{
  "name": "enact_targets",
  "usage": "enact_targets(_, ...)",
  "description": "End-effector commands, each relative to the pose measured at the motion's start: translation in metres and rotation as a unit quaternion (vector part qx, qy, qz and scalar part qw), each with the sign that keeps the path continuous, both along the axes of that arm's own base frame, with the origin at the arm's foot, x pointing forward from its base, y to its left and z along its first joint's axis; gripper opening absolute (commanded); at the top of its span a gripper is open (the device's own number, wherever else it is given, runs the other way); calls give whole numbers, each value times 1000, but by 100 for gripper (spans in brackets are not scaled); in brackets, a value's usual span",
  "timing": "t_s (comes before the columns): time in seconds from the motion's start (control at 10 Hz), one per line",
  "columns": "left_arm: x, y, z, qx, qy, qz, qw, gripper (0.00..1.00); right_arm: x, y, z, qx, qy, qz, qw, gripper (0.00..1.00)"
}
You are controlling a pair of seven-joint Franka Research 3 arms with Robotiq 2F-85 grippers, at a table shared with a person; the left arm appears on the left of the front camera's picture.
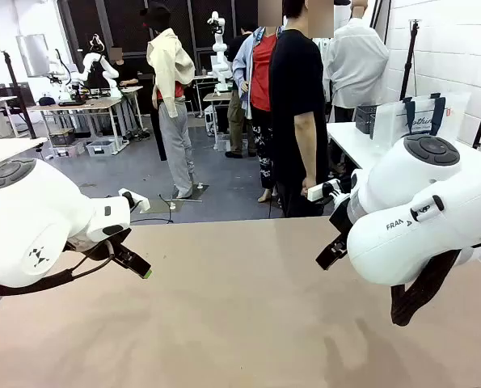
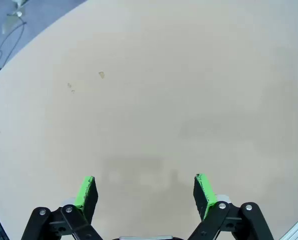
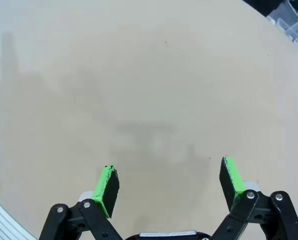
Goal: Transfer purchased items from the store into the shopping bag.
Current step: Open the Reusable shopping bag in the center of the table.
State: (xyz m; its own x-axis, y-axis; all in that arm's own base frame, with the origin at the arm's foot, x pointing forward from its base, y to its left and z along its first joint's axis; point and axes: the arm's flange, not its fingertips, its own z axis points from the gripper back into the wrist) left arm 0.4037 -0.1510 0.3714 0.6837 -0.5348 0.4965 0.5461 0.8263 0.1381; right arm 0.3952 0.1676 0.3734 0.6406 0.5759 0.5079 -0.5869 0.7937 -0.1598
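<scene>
While the left gripper (image 2: 144,186) and the right gripper (image 3: 169,176) hover just above the tan table (image 1: 240,323), each has its green-padded fingers (image 2: 86,192) spread wide apart. The shopping bag (image 1: 422,120) stands upright on a white side table (image 1: 353,145) beyond the right arm, well apart from both pairs of fingers. The store (image 1: 366,119) sits just beside the bag, on its left in the front view.

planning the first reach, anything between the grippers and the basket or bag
Nothing visible on the tan table in front of the left gripper or right gripper. The basket and shopping bag stand on a white side table beyond the right arm.
</scene>
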Motion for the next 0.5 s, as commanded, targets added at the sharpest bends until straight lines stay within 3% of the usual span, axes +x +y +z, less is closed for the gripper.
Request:
enact_targets(0.0, 0, 0, 0, 0, 0, 0, 1000, 100, 0, 0, 0, 0, 0, 0, 1000, 100)
enact_targets(0.4, 0, 0, 0, 0, 0, 0, 1000, 100, 0, 0, 0, 0, 0, 0, 1000, 100)
